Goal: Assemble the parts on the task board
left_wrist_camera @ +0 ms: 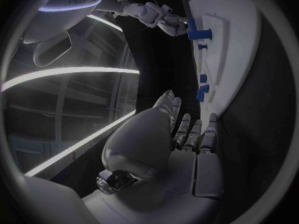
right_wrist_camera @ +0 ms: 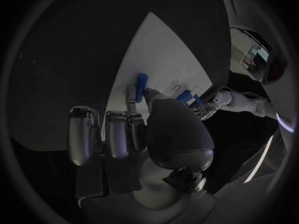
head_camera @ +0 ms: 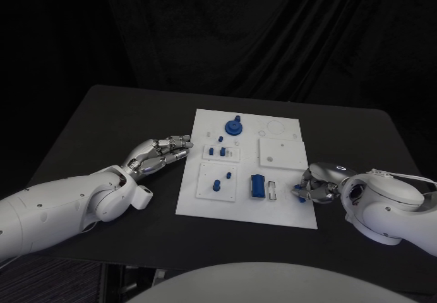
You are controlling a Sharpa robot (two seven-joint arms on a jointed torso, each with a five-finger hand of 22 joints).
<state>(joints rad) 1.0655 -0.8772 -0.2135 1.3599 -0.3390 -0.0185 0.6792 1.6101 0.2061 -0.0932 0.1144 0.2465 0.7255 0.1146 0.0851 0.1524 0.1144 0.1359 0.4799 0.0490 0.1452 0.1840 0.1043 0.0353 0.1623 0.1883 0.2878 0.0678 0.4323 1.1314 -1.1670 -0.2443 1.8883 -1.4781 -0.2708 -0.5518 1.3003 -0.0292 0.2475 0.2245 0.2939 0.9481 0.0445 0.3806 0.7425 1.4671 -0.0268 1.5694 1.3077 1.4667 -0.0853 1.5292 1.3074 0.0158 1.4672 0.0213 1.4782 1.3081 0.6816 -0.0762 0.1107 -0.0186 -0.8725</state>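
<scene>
The white task board [head_camera: 284, 203] lies mid-table. On it are a round blue part [head_camera: 234, 127], two small blue pegs [head_camera: 216, 151], another peg [head_camera: 216, 185] and a blue block [head_camera: 259, 187]. My right hand [head_camera: 319, 182] is at the board's right edge and pinches a small blue part [head_camera: 300, 194] over the board. The right wrist view shows that blue part [right_wrist_camera: 142, 80] sticking out between thumb and a fingertip [right_wrist_camera: 131, 92]. My left hand [head_camera: 162, 153] hovers over the table at the board's left edge, fingers loosely stretched toward it, holding nothing.
A raised white square plate [head_camera: 282, 153] sits on the board's right half, with round holes [head_camera: 273, 128] behind it. Black table [head_camera: 109, 120] surrounds the board, with free room at the far side and the left. A dark curtain hangs behind.
</scene>
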